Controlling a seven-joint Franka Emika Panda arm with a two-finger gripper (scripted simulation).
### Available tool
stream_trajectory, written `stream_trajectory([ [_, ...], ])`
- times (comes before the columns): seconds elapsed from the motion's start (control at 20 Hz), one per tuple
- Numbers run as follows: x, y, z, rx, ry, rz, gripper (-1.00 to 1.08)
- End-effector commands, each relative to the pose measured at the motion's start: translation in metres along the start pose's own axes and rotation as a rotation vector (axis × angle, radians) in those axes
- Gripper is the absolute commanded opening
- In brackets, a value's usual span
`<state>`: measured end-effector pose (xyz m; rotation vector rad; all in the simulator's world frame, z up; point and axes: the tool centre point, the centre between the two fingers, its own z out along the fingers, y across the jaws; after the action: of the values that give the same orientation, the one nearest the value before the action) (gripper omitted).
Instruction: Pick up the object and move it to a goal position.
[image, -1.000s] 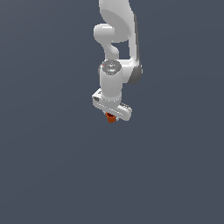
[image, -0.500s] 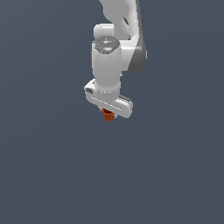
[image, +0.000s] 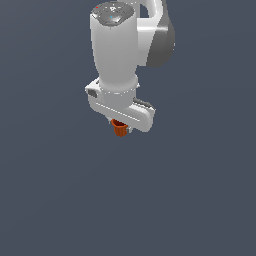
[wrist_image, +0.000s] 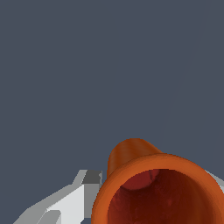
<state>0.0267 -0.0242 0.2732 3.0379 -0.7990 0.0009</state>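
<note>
1. A white Franka Panda arm (image: 117, 50) fills the upper middle of the exterior view, its thick forearm pointing straight down against a plain slate-grey backdrop (image: 45, 190), with a darker grey joint housing (image: 162, 42) bulging toward the exterior view's right

2. At the foot of the arm, the flat white hand block runs at a slant from the exterior view's left down toward its right, and the gripper (image: 120, 129) sits beneath it, its fingers almost wholly hidden behind the block

3. The orange-red cup (image: 119, 128) pokes out just under the hand block, held aloft between the fingers and clear of anything below it; its body, front rim and part of its dark inside show in the exterior view, touching the underside of the gripper

4. In the wrist view the same cup (wrist_image: 144, 175) looms large and close, its wide mouth turned toward the camera with a darker red interior, its narrower closed end pointing away

5. A pale grey-white finger (wrist_image: 72, 199) presses against one flank of the cup in the wrist view, and a sliver of a second finger (wrist_image: 217, 178) shows at the opposite flank, so the gripper is clamped on the cup with the jaws drawn in to its width

6. No worktop edge or other item can be made out around the cup in either view, only the even grey field
</note>
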Motion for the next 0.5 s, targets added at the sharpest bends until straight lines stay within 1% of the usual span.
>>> stream_trajectory([
  [0.0, 0.007, -0.002, -0.012, 0.000, 0.000, 0.000, -1.00],
  [0.45, 0.019, -0.006, -0.031, 0.000, 0.000, 0.000, -1.00],
])
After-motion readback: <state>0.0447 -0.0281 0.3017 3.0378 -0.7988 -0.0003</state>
